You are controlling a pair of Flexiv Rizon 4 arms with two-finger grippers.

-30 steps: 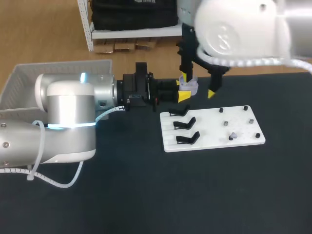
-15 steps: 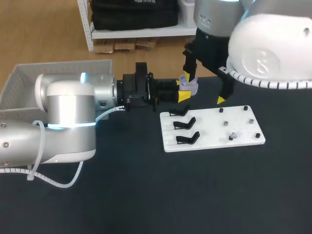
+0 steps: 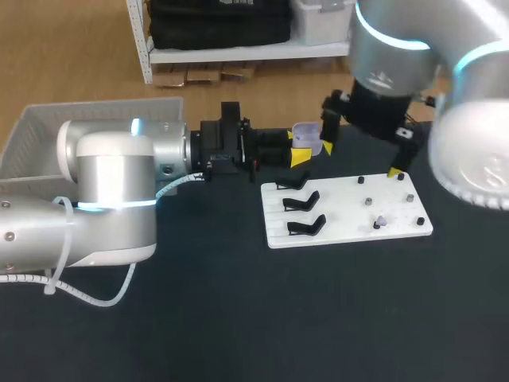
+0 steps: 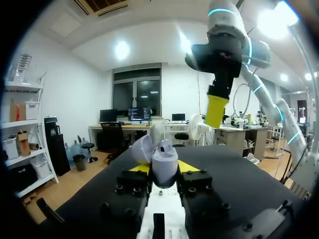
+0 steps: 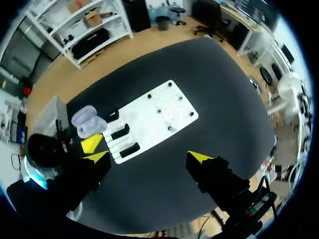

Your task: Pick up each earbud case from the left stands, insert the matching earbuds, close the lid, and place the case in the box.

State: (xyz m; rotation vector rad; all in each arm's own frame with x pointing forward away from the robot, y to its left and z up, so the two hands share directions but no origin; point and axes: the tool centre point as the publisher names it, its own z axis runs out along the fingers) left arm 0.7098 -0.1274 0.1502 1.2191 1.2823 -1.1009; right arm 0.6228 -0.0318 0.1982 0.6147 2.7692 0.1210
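Note:
A lavender earbud case (image 3: 307, 138) with its lid open is held above the table, just behind the white board (image 3: 350, 231). My left gripper (image 3: 301, 153) is shut on it. In the left wrist view the case (image 4: 163, 160) stands upright between the yellow tips. My right gripper (image 3: 360, 160) hangs open above the board's far edge, to the right of the case and apart from it. The right wrist view looks down past its open gripper (image 5: 148, 157) onto the board (image 5: 164, 112) and case (image 5: 87, 121). A small lavender earbud (image 3: 380, 222) sits on the board's right part.
Three black stands (image 3: 301, 201) line the board's left side, all empty. Several dark pegs (image 3: 368, 201) dot its right half. A pale mesh box (image 3: 40, 127) sits at the table's far left behind my left arm.
My right gripper has drawn away from the case, moving right, and its fingers have spread wider. The left arm and the case have stayed put.

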